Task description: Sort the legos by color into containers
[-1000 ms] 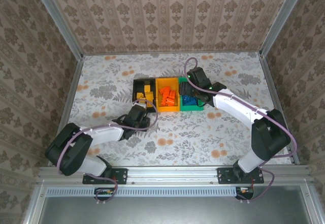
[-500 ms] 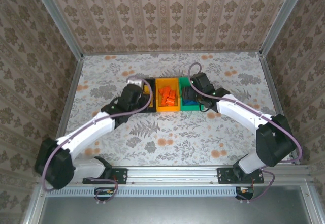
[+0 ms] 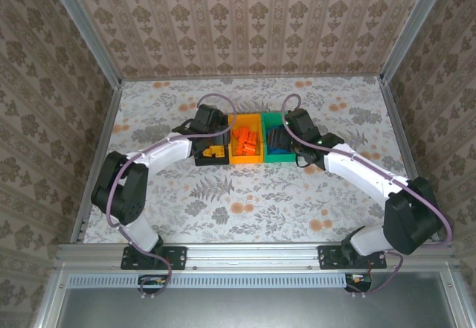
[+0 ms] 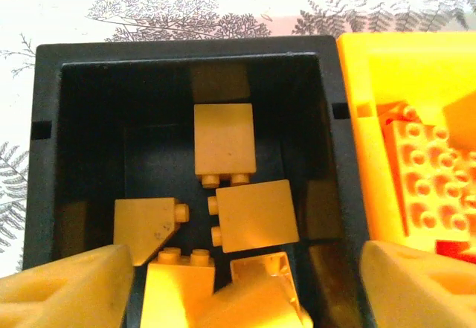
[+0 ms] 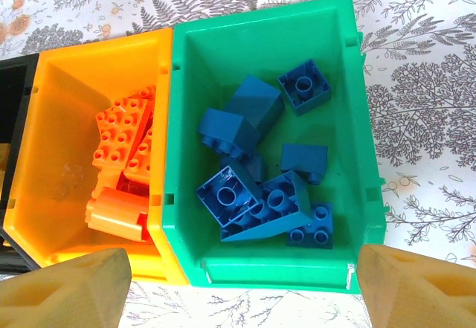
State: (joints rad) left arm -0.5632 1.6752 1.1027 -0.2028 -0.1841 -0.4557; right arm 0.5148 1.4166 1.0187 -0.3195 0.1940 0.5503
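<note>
The containers sit in a row: black bin point(image 3: 199, 143), orange-yellow bin point(image 3: 246, 158), green bin point(image 3: 280, 158). My left gripper point(image 4: 245, 291) hovers over the black bin point(image 4: 186, 47), jaws wide apart and open. Several yellow legos point(image 4: 253, 215) lie in it, and one bright, blurred yellow brick point(image 4: 260, 302) sits loose between the fingers, touching neither. My right gripper point(image 5: 242, 291) hangs open over the green bin point(image 5: 275, 272), which holds several blue legos point(image 5: 260, 194). Red-orange legos point(image 5: 126, 134) fill the orange-yellow bin point(image 5: 44, 142). From above, the left gripper point(image 3: 210, 123) and right gripper point(image 3: 288, 131) flank the row.
The bins stand mid-table on a floral cloth point(image 3: 245, 194). Patterned walls and metal posts enclose the table on three sides. Both arms reach in from the near edge, the left one curving round from the left.
My left arm swung from the table in front of the black bin to above it, and its jaws opened. The right gripper shifted slightly over the green bin, still open.
</note>
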